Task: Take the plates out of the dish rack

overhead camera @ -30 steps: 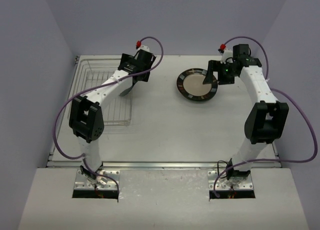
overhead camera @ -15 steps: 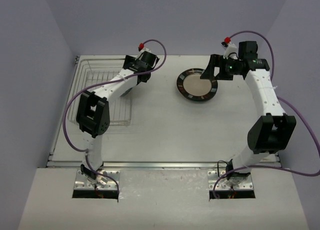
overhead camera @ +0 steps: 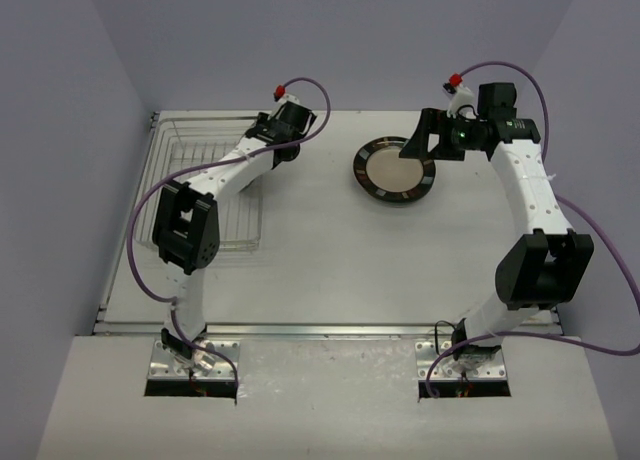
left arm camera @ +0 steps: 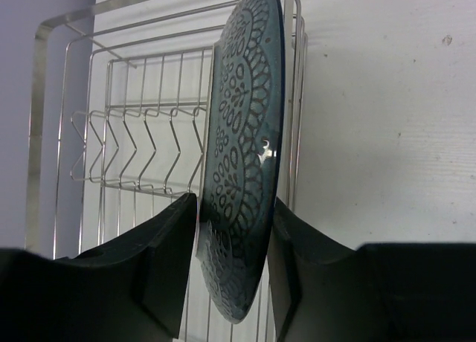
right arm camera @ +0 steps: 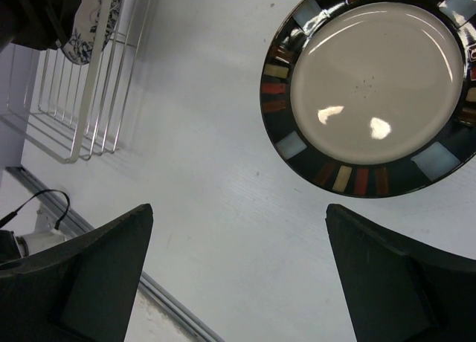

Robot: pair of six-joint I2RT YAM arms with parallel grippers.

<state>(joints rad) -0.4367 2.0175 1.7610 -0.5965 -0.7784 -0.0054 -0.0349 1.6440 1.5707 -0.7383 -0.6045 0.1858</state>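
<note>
Stretched over dish rack [left arm camera: 111,134], clamping upright teal plate [left arm camera: 242,156] in left tool [left arm camera: 236,208]; holding right tool [right arm camera: 238,208] wide near banded plate [right arm camera: 372,82].

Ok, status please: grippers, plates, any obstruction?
Left gripper shut on teal plate, upright in dish rack. Right gripper open, empty, by banded plate lying flat. No obstruction seen.

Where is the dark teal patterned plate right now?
In the left wrist view, the teal plate stands on edge at the right side of the dish rack, between the fingers of the left gripper.
</note>
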